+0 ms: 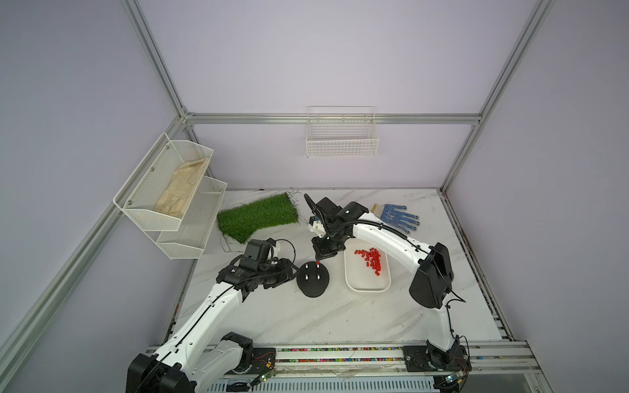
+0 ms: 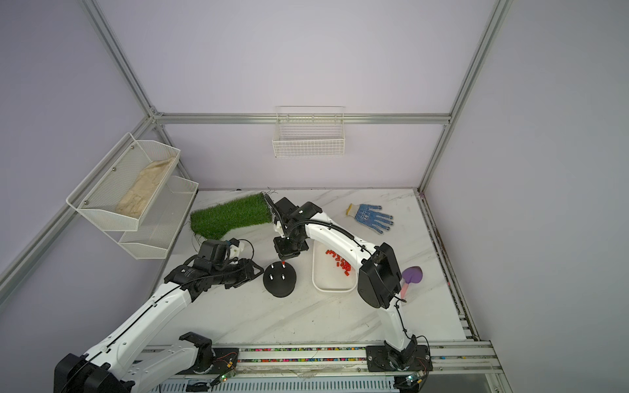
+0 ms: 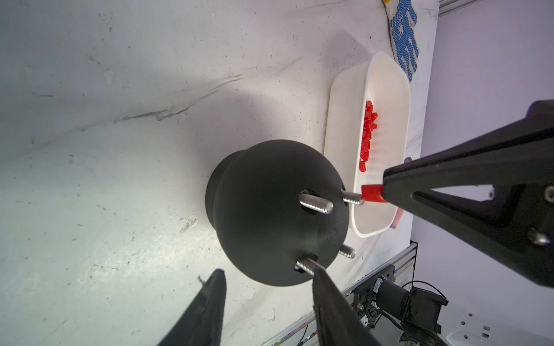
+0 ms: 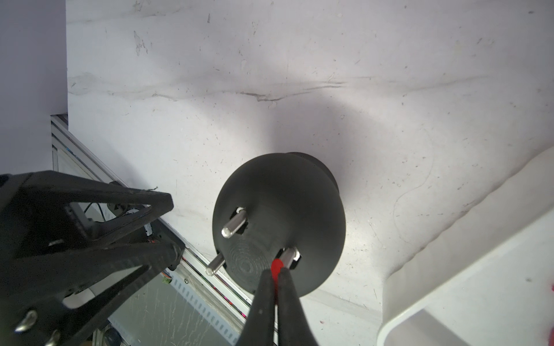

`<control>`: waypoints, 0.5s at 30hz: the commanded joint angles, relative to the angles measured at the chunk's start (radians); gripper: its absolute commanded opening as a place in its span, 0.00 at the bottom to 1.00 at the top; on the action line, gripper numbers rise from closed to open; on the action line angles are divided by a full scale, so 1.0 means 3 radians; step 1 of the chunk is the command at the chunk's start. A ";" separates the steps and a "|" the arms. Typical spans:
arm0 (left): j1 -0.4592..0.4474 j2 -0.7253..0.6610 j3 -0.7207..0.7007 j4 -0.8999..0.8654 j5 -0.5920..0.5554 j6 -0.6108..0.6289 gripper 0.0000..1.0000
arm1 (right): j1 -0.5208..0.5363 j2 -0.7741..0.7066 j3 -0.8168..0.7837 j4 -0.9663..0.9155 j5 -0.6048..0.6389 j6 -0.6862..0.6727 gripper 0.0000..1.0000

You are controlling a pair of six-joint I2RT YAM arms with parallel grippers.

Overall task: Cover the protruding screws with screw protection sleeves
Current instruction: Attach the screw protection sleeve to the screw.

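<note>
One sleeve point(image 3: 371, 193) pinched by R end effector point(image 4: 276, 277) at screw point(image 3: 352, 197); L end effector point(image 3: 268, 274) spread.

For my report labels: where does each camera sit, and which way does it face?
Top views: high behind the robot, facing down at the table; left arm and right arm show.
Left wrist: behind the left gripper, open, facing the black base.
Right wrist: behind the right gripper, shut on a red sleeve, facing the base.
Shared: both wrist views show base and sleeve.
</note>
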 commanded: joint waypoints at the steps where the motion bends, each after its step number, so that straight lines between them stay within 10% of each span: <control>1: 0.0023 -0.0021 -0.0092 0.0104 0.0054 -0.0017 0.48 | 0.0043 0.0071 0.0086 -0.0079 0.0091 -0.0046 0.08; 15: 0.0025 -0.0002 -0.0087 0.0124 0.0058 -0.0038 0.48 | 0.0048 -0.0038 0.0145 -0.0167 0.0148 -0.0057 0.08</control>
